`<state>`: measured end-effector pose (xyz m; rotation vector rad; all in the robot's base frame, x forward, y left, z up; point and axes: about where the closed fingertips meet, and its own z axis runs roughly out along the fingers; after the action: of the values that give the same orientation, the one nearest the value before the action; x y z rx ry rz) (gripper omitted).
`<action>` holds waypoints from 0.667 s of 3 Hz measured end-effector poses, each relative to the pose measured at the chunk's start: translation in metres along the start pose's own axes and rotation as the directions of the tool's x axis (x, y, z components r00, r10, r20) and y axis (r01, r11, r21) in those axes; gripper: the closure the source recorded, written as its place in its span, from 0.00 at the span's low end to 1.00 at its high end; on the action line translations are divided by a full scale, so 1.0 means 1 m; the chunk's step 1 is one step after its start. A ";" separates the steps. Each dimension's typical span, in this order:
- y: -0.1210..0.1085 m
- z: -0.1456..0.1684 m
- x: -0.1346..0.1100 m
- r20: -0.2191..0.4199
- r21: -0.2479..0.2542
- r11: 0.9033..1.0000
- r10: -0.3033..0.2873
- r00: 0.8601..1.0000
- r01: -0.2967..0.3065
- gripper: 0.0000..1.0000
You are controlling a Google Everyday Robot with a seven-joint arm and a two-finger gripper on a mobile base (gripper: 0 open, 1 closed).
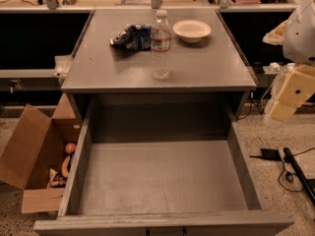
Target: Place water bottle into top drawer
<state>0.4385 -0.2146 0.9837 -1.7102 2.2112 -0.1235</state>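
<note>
Cabinet top [98, 68]: grey metal, flat and scuffed.
On it: the water bottle [160, 45] stands upright near the front edge, cap on. A white bowl [192, 30] and a crumpled blue wrapper [132, 37] lie behind it.
Top drawer [236, 151]: pulled out below the top, its bare bottom showing.
Room: speckled floor [275, 136], an open cardboard box [29, 146] at left, black cables [285, 166] at right.
My claw [290, 100]: off the cabinet's right side, well apart from the bottle, with nothing seen in its hold. It is open.
</note>
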 end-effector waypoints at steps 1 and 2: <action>0.000 0.000 0.000 0.000 0.000 1.000 0.000 1.000 0.000 0.00; -0.022 0.016 -0.015 0.066 0.011 1.000 0.025 0.998 -0.025 0.00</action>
<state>0.4669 -0.2036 0.9782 -1.6559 2.1792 -0.0727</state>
